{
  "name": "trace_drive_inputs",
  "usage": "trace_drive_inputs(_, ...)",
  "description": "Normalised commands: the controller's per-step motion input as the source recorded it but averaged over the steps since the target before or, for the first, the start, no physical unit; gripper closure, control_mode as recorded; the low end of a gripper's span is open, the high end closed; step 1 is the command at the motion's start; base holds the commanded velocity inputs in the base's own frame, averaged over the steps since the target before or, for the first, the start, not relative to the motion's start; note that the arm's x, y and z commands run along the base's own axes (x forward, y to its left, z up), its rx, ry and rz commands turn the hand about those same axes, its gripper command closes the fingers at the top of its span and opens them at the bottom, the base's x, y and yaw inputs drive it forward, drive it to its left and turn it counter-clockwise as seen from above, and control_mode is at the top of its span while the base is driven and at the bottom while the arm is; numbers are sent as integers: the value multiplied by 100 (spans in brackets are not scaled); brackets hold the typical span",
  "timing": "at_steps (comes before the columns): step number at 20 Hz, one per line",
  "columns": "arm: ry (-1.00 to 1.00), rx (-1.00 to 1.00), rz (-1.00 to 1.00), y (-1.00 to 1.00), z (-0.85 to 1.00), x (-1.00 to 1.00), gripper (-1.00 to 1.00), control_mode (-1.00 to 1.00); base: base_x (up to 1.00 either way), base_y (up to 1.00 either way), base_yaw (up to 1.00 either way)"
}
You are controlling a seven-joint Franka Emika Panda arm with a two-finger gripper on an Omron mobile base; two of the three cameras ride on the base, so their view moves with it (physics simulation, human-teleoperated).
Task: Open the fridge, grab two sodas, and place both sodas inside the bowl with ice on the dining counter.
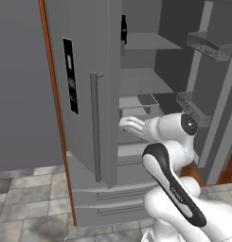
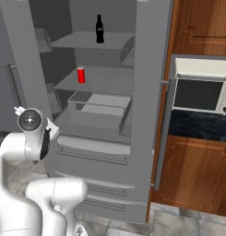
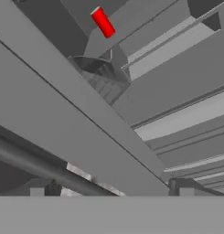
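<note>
Sodas wait inside the open fridge (image 2: 146, 92): a red can (image 2: 80, 75) above and ahead of my claw (image 3: 111, 191), a black bottle (image 2: 99, 28) one shelf higher. My claw is open. I should rise clear of the door edge before reaching in.

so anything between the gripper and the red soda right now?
Yes. In the hand view the edge of the fridge's left door runs diagonally across, with the red can beyond it on the middle shelf. The black bottle stands on the shelf above. The right door is swung open.
</note>
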Motion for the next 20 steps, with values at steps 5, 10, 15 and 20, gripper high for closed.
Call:
trace_drive_inputs(5,7,30,0,-25,19,30,-100,-100,0,0,0)
trace_drive_inputs(10,8,28,0,-6,4,45,-100,-100,0,0,0)
trace_drive_inputs(15,9,24,0,0,6,56,-100,-100,0,0,0)
trace_drive_inputs(20,10,16,2,0,1,58,-100,-100,0,0,0)
